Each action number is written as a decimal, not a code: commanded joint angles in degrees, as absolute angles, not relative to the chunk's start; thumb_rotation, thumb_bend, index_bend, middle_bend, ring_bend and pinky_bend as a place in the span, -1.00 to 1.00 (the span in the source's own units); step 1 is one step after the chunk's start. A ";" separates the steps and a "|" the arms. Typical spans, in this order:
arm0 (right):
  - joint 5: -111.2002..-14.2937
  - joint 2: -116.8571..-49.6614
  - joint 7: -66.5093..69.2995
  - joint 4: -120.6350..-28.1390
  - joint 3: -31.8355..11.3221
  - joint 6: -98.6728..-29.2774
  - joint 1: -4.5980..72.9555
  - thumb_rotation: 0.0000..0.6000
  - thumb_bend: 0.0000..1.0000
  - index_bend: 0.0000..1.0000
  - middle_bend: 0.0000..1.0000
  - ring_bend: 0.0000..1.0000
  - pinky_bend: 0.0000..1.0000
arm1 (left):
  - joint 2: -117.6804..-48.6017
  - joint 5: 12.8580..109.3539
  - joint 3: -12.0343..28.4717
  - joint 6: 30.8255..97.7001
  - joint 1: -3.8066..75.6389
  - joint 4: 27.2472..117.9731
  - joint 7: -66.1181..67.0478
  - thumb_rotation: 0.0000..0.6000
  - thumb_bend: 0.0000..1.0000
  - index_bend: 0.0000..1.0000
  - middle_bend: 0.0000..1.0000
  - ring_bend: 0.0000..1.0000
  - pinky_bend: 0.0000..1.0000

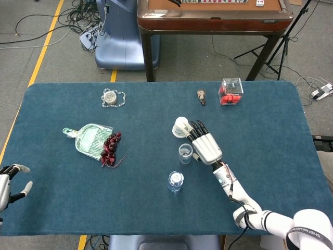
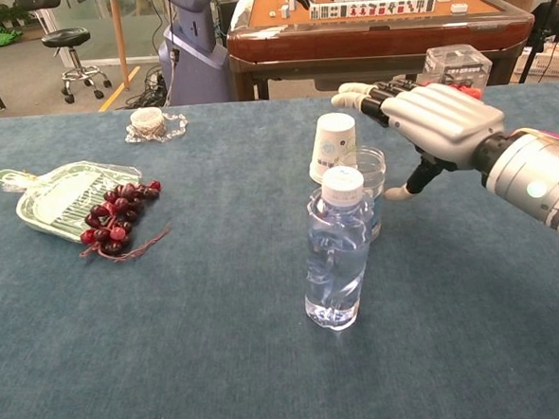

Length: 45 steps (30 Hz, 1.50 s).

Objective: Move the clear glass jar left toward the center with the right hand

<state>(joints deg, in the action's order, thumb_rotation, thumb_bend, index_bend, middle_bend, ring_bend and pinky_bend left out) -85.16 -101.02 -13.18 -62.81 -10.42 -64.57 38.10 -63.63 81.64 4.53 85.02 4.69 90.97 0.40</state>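
Standing nearest, the water bottle (image 2: 335, 249) partly hides the clear glass jar (image 1: 185, 153) just behind it; the right hand (image 2: 437, 122), fingers extended and grasping nothing, flanks the jar; the paper cup (image 2: 334, 146) stands beyond; the left hand (image 1: 7, 182) lies released.

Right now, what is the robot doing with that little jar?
The robot's right hand is flat against the right side of the glass jar, fingers stretched out, pushing rather than gripping it. The jar stands upright on the blue table, between the upside-down paper cup and the water bottle. The left hand waits at the table's edge, holding nothing.
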 commanded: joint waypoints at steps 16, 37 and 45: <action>-84.97 -94.33 -14.32 -70.34 -8.03 -67.63 35.12 1.00 -1.00 -1.00 -1.00 -1.00 -0.88 | -63.68 81.04 4.65 84.77 4.73 90.83 1.12 1.00 -0.40 -0.15 -0.17 -0.26 0.04; -77.20 -64.10 -20.90 -99.79 0.33 -83.22 12.28 1.00 -1.00 -1.00 -1.00 -1.00 -0.88 | -66.09 84.19 4.20 87.07 4.90 89.66 4.16 1.00 -0.40 -0.59 -0.17 -0.26 0.04; -79.26 -63.25 -16.44 -97.90 0.72 -87.85 7.80 1.00 -1.00 -1.00 -1.00 -1.00 -0.88 | -66.84 84.00 3.72 85.61 5.47 89.94 6.35 1.00 -0.40 -0.58 -0.17 -0.26 0.04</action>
<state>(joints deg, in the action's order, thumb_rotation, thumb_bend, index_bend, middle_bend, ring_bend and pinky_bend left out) -78.73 -63.75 -17.15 -98.19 0.73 -87.38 8.28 -66.79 84.01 3.76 85.65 5.42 89.89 6.27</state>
